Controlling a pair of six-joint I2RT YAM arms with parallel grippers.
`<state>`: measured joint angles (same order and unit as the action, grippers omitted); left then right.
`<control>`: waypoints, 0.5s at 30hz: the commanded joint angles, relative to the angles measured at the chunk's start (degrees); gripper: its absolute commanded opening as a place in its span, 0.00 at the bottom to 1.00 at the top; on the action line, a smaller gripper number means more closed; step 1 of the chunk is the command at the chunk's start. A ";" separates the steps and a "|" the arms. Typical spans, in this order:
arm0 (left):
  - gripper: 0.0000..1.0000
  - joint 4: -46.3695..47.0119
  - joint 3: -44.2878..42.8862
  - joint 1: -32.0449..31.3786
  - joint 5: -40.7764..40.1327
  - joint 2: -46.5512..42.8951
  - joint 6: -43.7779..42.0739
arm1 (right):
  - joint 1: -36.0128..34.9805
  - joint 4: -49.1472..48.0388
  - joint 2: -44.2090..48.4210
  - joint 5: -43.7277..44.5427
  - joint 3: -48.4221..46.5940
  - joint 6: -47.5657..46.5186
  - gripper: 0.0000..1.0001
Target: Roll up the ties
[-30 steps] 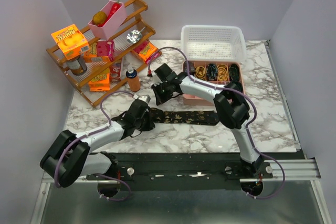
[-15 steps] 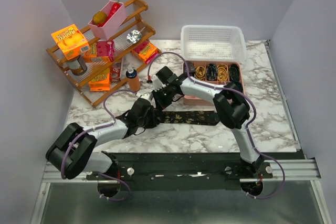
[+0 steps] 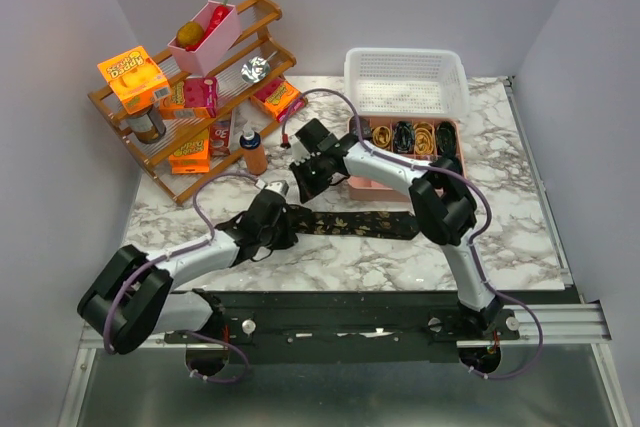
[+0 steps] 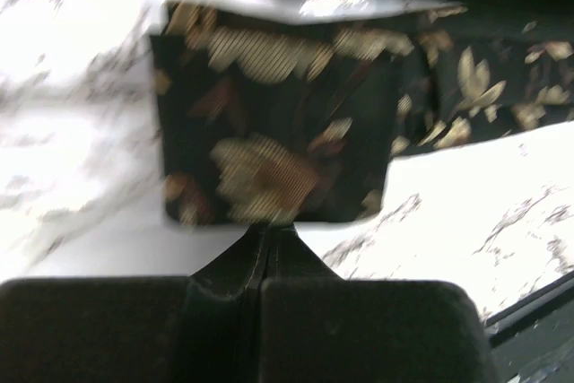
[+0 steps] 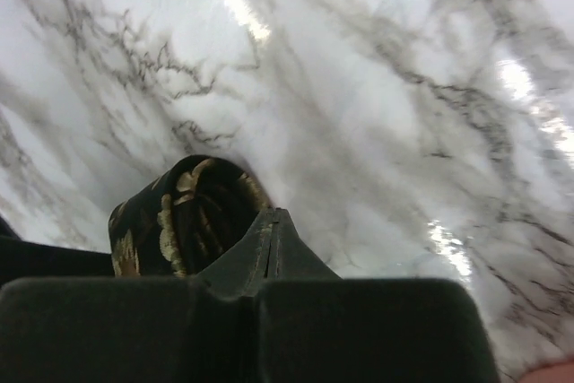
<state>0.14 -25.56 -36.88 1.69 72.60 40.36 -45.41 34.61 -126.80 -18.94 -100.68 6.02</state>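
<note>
One black tie with a gold-brown pattern (image 3: 360, 224) lies flat across the middle of the table. Its left end is wound into a small roll (image 4: 273, 132). My left gripper (image 3: 280, 219) is at that end. In the left wrist view its fingertips (image 4: 269, 229) are shut together on the near edge of the roll. My right gripper (image 3: 301, 185) is shut just behind the roll. Its tips (image 5: 271, 214) stand beside the open end of the coil (image 5: 175, 217); whether they touch it I cannot tell. Several rolled ties (image 3: 403, 135) sit in a pink tray (image 3: 360, 184).
A white mesh basket (image 3: 405, 82) stands behind the pink tray. A wooden rack (image 3: 190, 97) with boxes and cans fills the back left. A small brown bottle (image 3: 254, 152) stands just left of my right gripper. Purple cables loop over both arms.
Half a second ago both grippers were closer together over the tie's left end. Now the left has drawn back slightly and the right has shifted away, much as one second ago.
</note>
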 commanded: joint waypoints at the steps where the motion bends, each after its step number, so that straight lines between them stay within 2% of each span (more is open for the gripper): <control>1: 0.00 -14.44 -0.19 -0.29 -3.62 -7.19 0.95 | 0.23 1.43 4.36 9.52 -2.94 1.01 0.01; 4: 0.00 -19.46 -0.54 -0.29 -5.03 -13.08 2.88 | 0.23 0.90 5.86 10.50 -2.33 1.36 0.01; 7: 0.08 -22.72 -1.15 0.14 -8.28 -16.87 5.16 | 0.23 0.37 7.97 9.98 -1.19 1.28 0.01; 8: 0.20 -22.99 -1.59 0.49 -8.98 -17.75 5.60 | 0.23 0.20 9.28 8.58 -0.05 1.10 0.01; 10: 0.28 -22.56 -2.03 2.25 -9.60 -18.28 6.92 | 0.23 -1.03 10.95 6.30 1.89 0.83 0.01; 12: 0.41 -20.46 -2.12 4.18 -8.03 -18.72 7.36 | 0.23 -2.96 13.58 2.87 5.40 1.10 0.01; 15: 0.64 -14.40 -0.55 10.14 -2.68 -20.65 7.89 | 0.14 -5.07 15.88 -0.65 9.96 1.54 0.01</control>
<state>-19.20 -26.06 -32.29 -3.79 54.50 45.95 -45.25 32.60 -114.37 -14.06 -95.72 7.05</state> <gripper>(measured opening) 0.502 0.010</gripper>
